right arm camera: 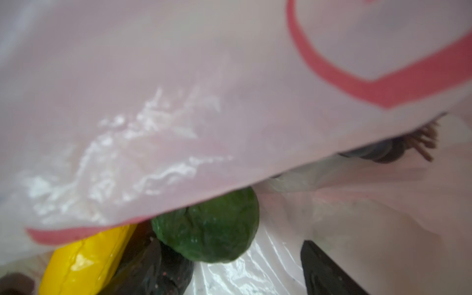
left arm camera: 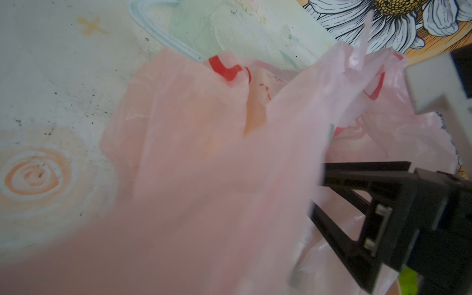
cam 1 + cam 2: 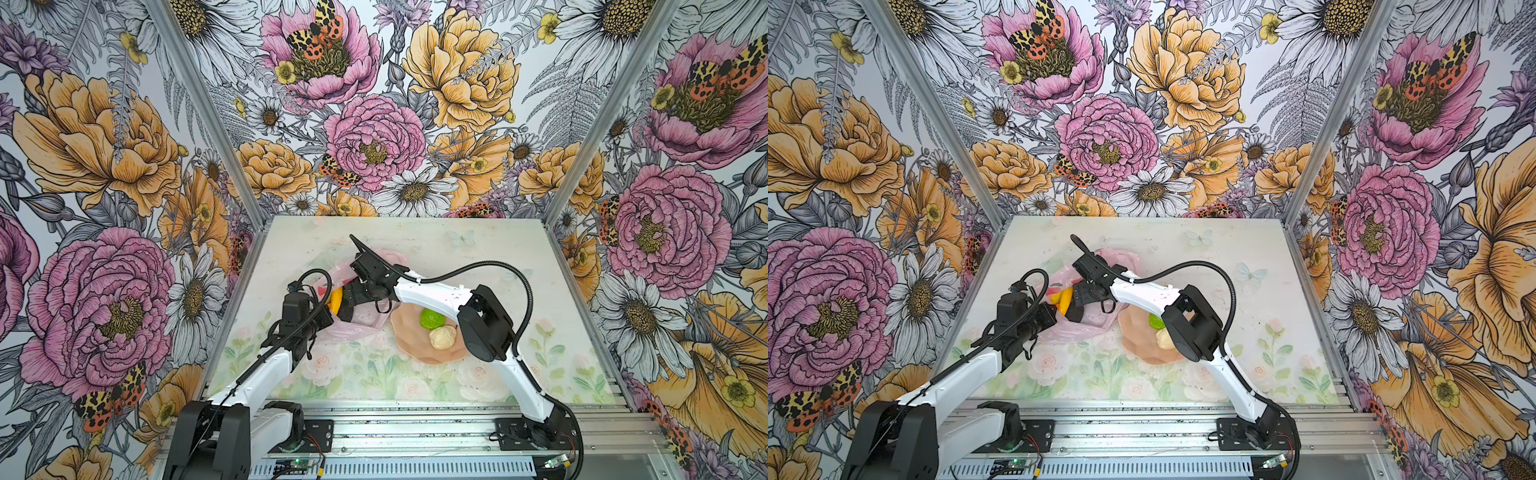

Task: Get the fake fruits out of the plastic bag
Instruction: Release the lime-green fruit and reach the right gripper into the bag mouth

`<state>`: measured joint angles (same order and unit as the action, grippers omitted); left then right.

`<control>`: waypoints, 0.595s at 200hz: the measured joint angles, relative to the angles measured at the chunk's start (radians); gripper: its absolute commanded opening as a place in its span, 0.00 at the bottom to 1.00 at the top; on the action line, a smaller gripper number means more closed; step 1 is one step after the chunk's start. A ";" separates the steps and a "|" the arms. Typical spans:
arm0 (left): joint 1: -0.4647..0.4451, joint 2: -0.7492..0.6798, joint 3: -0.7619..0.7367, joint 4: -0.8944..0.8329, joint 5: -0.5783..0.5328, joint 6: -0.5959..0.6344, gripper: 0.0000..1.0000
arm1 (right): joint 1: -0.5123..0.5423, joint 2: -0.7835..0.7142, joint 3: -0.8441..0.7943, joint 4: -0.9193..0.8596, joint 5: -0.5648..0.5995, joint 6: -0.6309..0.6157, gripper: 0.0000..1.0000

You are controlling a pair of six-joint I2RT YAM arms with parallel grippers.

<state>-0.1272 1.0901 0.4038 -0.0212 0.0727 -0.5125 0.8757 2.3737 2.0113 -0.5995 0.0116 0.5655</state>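
Both top views: high up, side by side, looking down over arm bases [image 3: 286, 428], sharing whole table [image 3: 478, 249] and floral walls [image 3: 104, 166]. Left wrist camera: very near plastic bag [image 2: 204, 153], outside, blurred. Right wrist camera: even nearer, under bag's film, facing fake fruits [image 1: 212, 229].

Peach wavy-edged dish [image 3: 409, 337] on table [image 3: 436, 253], right of centre, twd near side; shows in both top views. Table top pale w/ faded rose & leaf print, dark specks. Pale butterfly print [image 3: 462, 237] at far right of it. Left wrist view: orange spiral rose print [image 2: 33, 176]. Floral wallpaper [image 3: 374, 137] on back & both side walls, w/ orange-black moths [image 3: 320, 37]. Metal post [image 3: 199, 104] at far-left corner. Alu rail [image 3: 415, 432] along near edge; small board w/ green light [image 3: 296, 462] just nearer.
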 measured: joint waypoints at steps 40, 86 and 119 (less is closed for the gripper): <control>-0.002 0.000 0.000 0.000 -0.003 0.000 0.17 | 0.000 0.055 0.059 0.003 -0.022 -0.005 0.94; -0.002 0.000 0.000 0.000 -0.003 0.000 0.17 | -0.007 0.102 0.095 0.010 -0.035 0.005 0.89; -0.002 0.000 0.000 0.000 -0.003 0.000 0.17 | -0.009 0.110 0.096 0.010 -0.035 0.013 0.83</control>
<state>-0.1291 1.0901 0.4038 -0.0212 0.0696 -0.5125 0.8665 2.4840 2.1071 -0.5896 -0.0238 0.5785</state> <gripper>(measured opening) 0.170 0.848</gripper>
